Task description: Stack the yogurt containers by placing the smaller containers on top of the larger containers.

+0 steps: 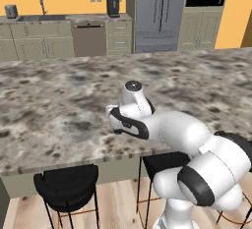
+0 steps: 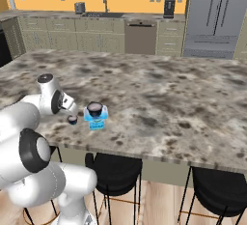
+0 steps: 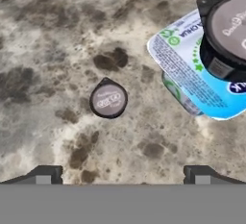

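So one dark yogurt cup (image 3: 226, 31) is already sitting on the blue yogurt box (image 3: 194, 76), up around 2 o'clock in the hand view, which makes sense since small goes on big. The tinier dark cup (image 3: 108, 100) is lying alone on the marble counter (image 3: 53, 50), just beside the box at its 9 o'clock and not touching. The gripper (image 3: 123, 175) is hanging right over it with its jaws spread wide and holding nothing, probably lining up to grab that last one

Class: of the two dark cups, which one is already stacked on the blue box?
The wider cup: it sits on the blue box. The smaller cup rests on the counter beside it.
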Tool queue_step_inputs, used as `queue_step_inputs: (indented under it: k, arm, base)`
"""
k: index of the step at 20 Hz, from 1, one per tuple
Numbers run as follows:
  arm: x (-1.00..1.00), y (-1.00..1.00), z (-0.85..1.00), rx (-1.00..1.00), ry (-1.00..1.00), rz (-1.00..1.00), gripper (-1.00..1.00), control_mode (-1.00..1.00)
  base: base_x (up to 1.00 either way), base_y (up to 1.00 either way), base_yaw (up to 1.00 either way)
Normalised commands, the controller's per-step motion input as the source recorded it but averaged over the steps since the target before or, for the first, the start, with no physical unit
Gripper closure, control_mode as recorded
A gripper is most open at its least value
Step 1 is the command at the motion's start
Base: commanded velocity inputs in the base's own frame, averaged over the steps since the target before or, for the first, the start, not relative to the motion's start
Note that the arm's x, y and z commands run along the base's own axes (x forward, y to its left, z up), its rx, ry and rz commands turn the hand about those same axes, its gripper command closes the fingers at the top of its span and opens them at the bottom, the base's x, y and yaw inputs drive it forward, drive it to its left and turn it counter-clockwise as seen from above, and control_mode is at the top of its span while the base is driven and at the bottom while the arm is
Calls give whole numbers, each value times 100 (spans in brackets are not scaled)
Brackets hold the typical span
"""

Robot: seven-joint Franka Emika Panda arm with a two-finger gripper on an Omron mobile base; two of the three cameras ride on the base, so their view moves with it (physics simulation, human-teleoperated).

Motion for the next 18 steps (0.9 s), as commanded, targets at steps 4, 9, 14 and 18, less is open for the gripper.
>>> queue_step_inputs:
  k: [4,9,14,18]
  arm:
    - [23,1,-23,0,-1,-3,-100,-100]
    - [14,0,-21,0,0,-3,-100,-100]
    - [11,2,-7,0,0,-4,-100,-100]
    - [5,1,-13,0,0,-4,-100,-100]
  base:
    - [0,0,0]
    - [0,0,0]
    - [0,0,0]
    - [0,0,0]
